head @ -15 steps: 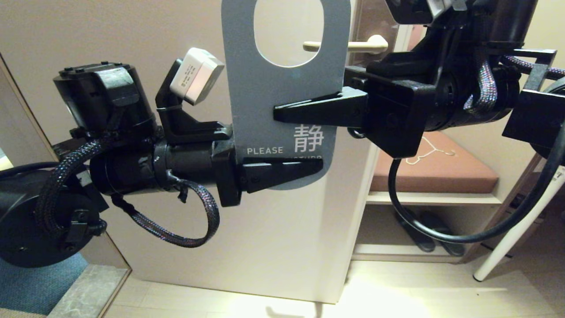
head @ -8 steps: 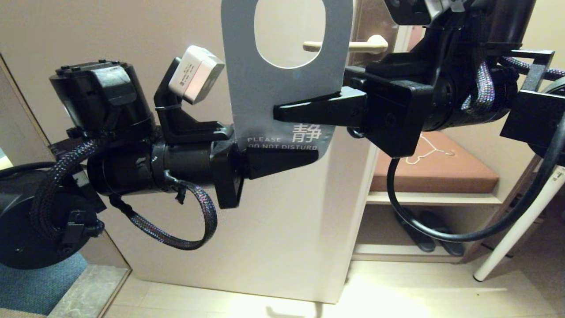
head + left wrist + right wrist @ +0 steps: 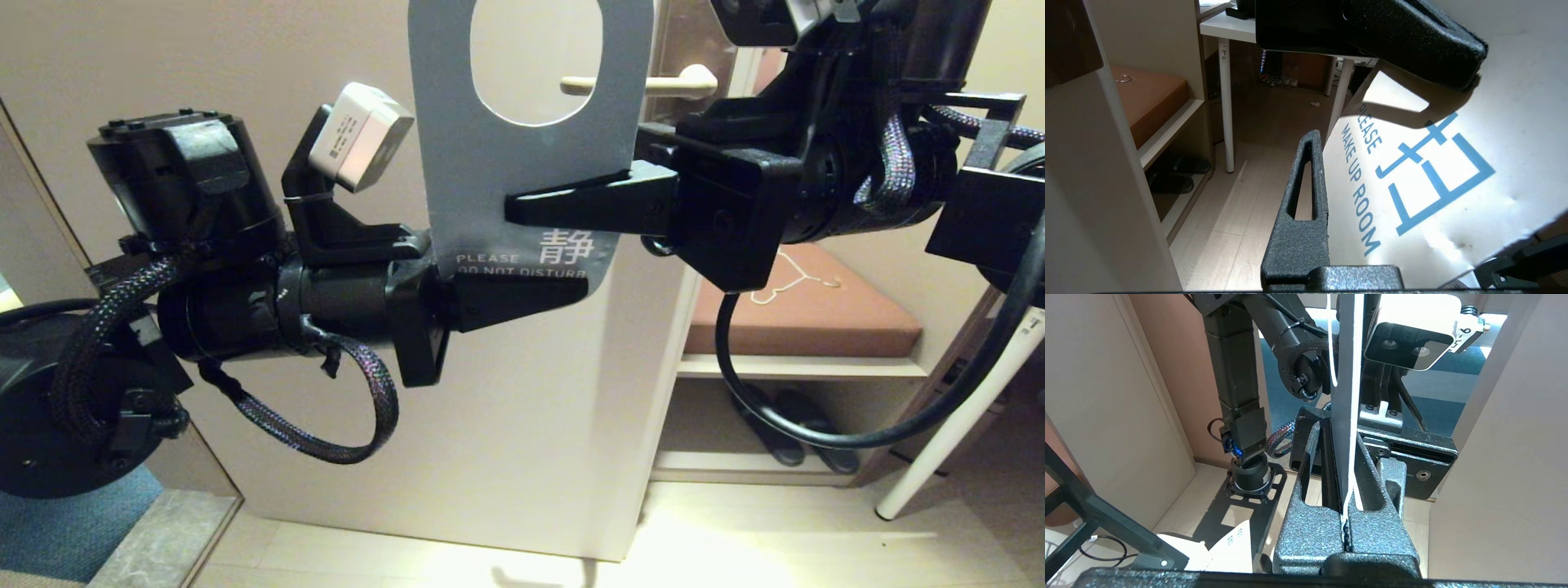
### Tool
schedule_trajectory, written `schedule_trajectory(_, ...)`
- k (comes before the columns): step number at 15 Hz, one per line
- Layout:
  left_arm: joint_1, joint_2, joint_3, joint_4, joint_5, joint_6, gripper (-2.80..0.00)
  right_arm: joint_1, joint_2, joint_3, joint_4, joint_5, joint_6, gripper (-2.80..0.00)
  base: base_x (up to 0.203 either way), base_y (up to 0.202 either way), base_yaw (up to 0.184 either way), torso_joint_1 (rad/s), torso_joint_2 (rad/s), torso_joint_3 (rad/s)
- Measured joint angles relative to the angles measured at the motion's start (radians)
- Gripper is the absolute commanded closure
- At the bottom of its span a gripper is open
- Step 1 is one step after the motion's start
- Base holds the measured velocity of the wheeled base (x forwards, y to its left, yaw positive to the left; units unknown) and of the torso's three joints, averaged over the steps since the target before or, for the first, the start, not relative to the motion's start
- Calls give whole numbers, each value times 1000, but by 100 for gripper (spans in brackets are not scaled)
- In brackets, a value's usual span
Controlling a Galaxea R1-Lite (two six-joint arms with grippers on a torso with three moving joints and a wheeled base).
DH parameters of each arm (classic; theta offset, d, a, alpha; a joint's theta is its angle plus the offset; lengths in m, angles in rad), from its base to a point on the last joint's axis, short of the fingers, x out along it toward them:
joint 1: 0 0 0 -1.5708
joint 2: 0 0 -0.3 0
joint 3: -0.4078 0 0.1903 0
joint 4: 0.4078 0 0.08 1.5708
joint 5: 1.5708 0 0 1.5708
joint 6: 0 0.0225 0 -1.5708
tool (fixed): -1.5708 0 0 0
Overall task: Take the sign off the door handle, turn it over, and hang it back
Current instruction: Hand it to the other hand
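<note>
The sign (image 3: 506, 163) stands upright in front of the cream door (image 3: 506, 441), blue-grey "DO NOT DISTURB" face towards the head camera and top edge out of view. My right gripper (image 3: 514, 211) is shut on its right edge at mid-height; the right wrist view shows the sign (image 3: 1345, 396) edge-on between those jaws. My left gripper (image 3: 584, 298) is shut on the sign's bottom end. In the left wrist view the white "MAKE UP ROOM" face (image 3: 1453, 143) hides one of its fingers (image 3: 1298, 212). The door handle (image 3: 669, 82) lies behind, its tip showing through the oval hole.
To the right of the door is a shelf unit with a brown cushion (image 3: 800, 310) and dark slippers (image 3: 784, 433) below. A white table leg (image 3: 955, 425) slants at the far right. Blue carpet (image 3: 73, 523) lies at the lower left.
My left gripper has risen a little and closed on the sign's bottom end. The end that hung below its finger no longer shows, and "DO NOT DISTURB" is now uncovered. The right gripper has held still.
</note>
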Motion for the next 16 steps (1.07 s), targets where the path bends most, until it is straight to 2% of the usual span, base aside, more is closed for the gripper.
schedule_trajectory(1,-1,-1,1,1,0,0,-280,0,0,0,0,0,0,0,0,0,0,0,0,0)
schedule_trajectory(6,-2,-10,1,-5,3,-36,-280,0,0,2,1,1,0,0,0,0,0,0,0,0)
schedule_trajectory(16,-3,-15,7,0,0,-38,-280,0,0,3,1,-1,-5,0,0,0,0,0,0,0)
